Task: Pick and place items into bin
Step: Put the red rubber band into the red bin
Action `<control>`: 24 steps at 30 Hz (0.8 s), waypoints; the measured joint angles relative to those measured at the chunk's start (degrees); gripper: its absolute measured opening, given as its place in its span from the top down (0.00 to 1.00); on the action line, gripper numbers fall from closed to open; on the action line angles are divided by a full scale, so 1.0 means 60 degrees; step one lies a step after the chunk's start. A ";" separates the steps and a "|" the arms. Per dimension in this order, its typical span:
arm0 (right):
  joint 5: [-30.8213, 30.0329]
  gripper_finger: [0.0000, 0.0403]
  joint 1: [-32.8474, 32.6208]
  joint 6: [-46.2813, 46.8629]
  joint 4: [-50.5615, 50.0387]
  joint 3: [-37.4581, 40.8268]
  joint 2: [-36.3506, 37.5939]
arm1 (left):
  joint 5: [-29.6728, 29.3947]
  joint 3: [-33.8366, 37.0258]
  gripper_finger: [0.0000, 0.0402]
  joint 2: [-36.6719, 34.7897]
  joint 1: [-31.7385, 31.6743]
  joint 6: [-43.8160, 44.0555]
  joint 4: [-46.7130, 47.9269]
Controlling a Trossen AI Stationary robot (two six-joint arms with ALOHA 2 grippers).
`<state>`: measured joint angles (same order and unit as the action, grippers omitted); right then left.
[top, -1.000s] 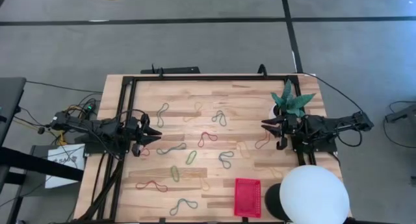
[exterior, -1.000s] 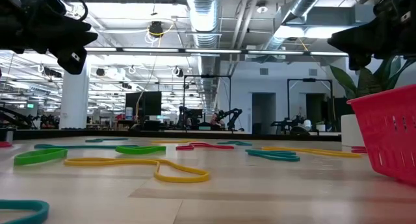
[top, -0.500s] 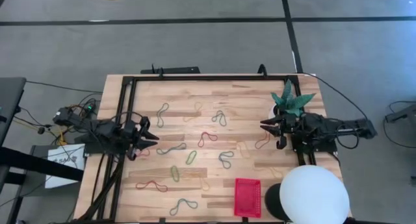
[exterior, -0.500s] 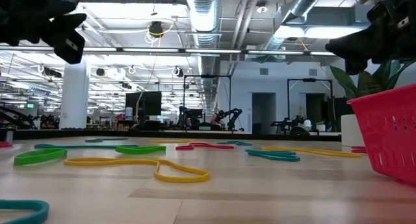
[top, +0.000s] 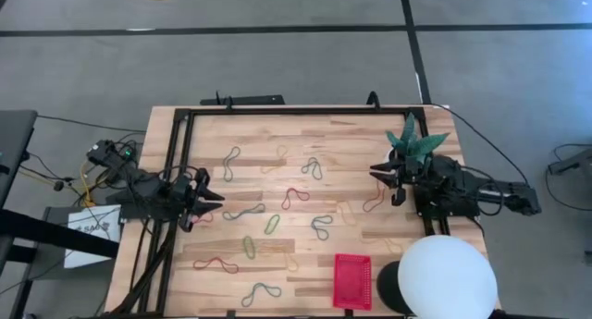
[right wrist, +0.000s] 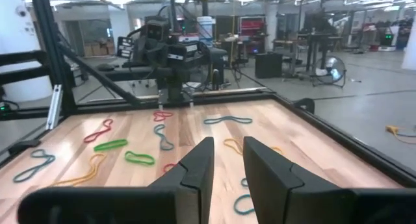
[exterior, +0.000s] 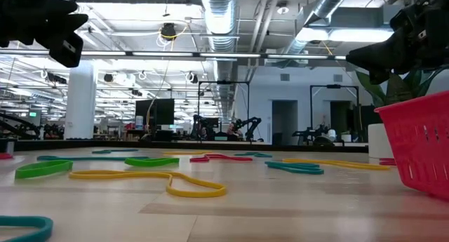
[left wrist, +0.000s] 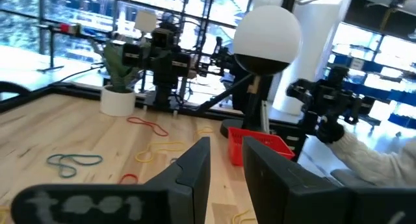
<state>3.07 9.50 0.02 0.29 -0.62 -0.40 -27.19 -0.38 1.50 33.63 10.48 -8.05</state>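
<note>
Scattered flat across the pale wooden tabletop: thin rubber-band loops in red, green, yellow, blue, grey. Likely light, floppy, sagging once lifted; best pinched across a single strand. Red mesh-walled bin at the near edge, apparently empty. Left claw and right claw raised at opposite edges, narrowly parted, grasping nothing.
</note>
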 joint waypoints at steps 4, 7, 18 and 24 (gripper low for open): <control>0.0027 0.81 0.0123 0.0311 0.0016 0.0000 0.0000 | -0.0512 0.0000 0.80 0.0000 0.0277 0.0049 -0.0003; 0.0020 0.81 0.0112 0.0156 0.0012 0.0000 0.0000 | -0.0965 0.0000 0.80 0.0000 0.0407 0.0144 0.0000; 0.0840 0.81 0.0247 0.0494 0.0159 0.0000 -0.0121 | -0.1864 0.0000 0.80 0.0359 0.0466 0.0793 -0.0004; 0.1015 0.81 0.0166 0.1581 0.0319 0.0011 -0.0109 | -0.2613 0.0000 0.80 0.1150 0.0466 0.1653 -0.0004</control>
<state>9.15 10.50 9.51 2.20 -0.56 -1.06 -42.87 -0.38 8.40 36.42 20.39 -8.08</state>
